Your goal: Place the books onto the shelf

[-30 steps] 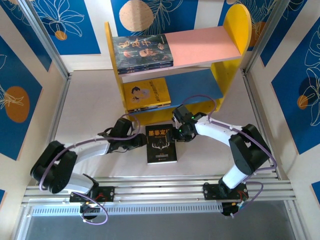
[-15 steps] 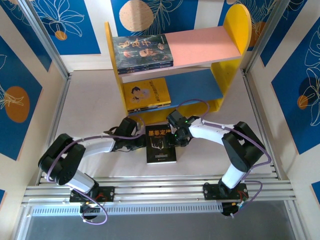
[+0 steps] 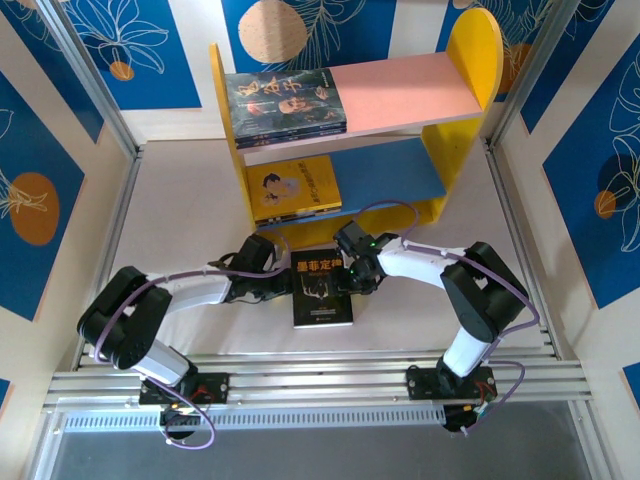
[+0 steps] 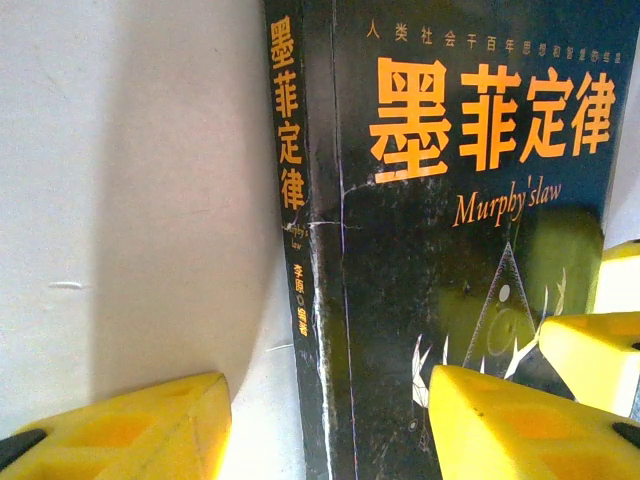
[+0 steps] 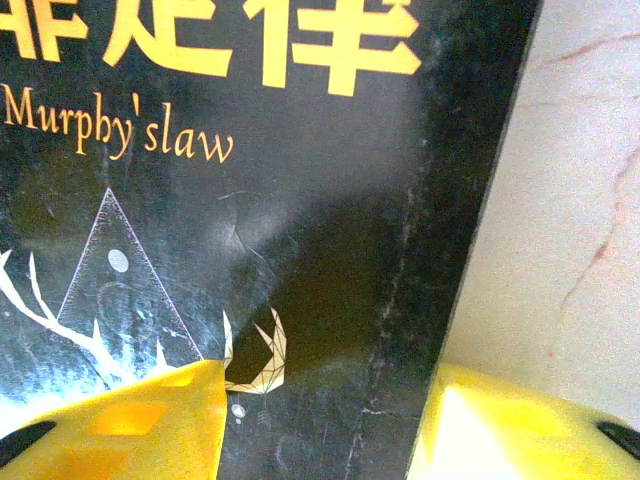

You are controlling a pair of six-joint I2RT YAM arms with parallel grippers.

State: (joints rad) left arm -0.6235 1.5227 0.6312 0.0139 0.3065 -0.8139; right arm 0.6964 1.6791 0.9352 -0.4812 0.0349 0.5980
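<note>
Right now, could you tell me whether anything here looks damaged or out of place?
The black book lying on the table is worn: a white crease crosses its spine and scuffing runs down the hinge. Otherwise nothing stands out.

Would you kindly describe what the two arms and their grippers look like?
The left arm and right arm have white links, black joints and black bases. A purple cable loops along each. A small green light glows on the right wrist. The grippers' fingers are blocky yellow plastic.
</note>
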